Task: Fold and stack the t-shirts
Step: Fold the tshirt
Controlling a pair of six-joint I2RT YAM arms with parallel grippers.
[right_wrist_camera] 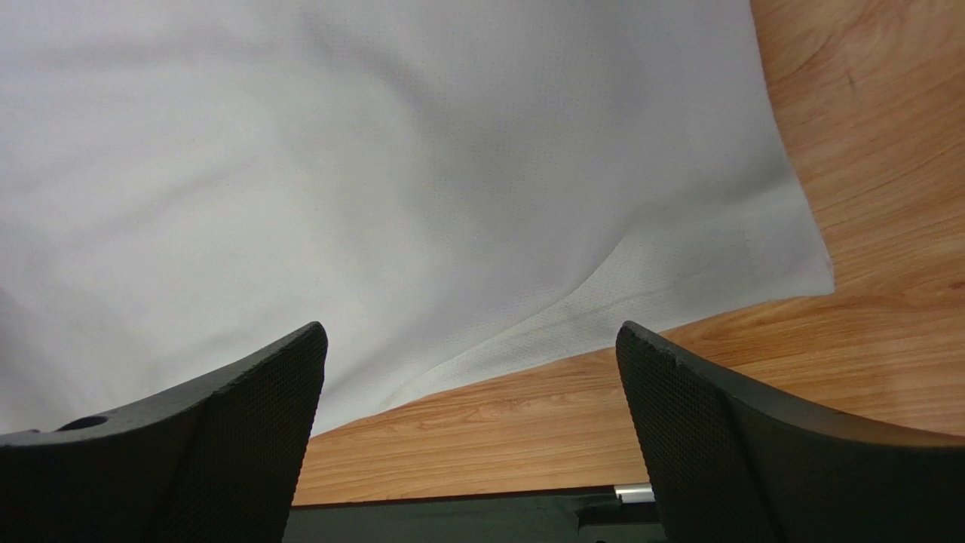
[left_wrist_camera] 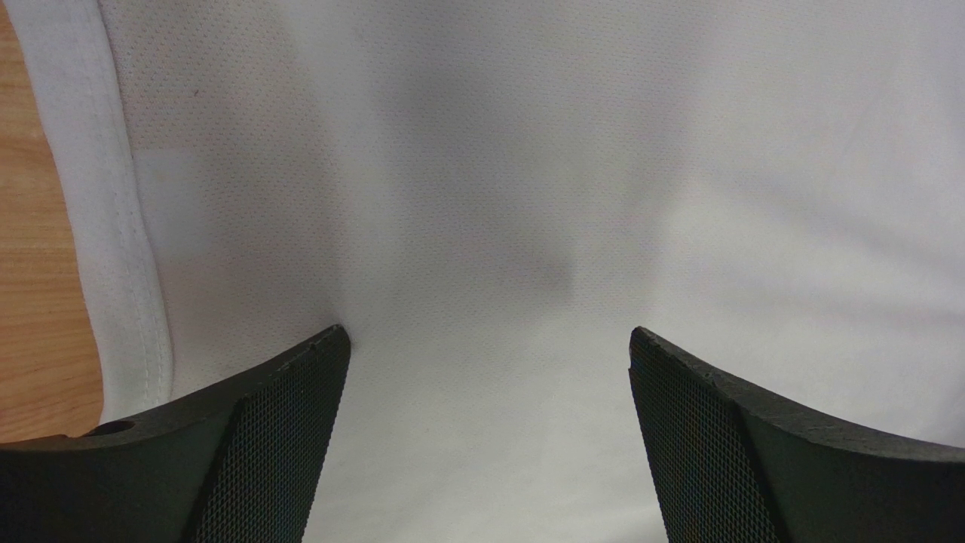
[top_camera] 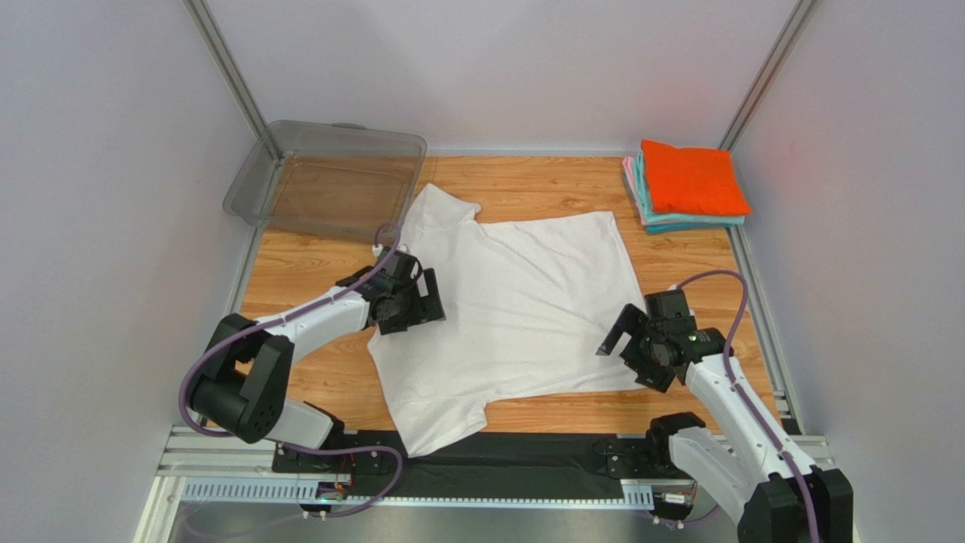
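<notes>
A white t-shirt point(top_camera: 521, 306) lies spread on the wooden table, one sleeve toward the bin and the other hanging over the near edge. My left gripper point(top_camera: 421, 303) is open over the shirt's left part, near the collar; the left wrist view shows cloth point(left_wrist_camera: 510, 204) between my fingers point(left_wrist_camera: 272, 441) and the collar band at the left. My right gripper point(top_camera: 621, 345) is open and empty above the shirt's hem corner point(right_wrist_camera: 725, 255) at the right. A stack of folded shirts, orange point(top_camera: 691, 178) on teal and pink, sits at the back right.
A clear grey plastic bin point(top_camera: 329, 181) stands at the back left, touching the shirt's far sleeve. Bare wood point(top_camera: 306, 272) shows to the left of the shirt and to the right point(right_wrist_camera: 861, 136). A black strip point(top_camera: 544, 453) runs along the near edge.
</notes>
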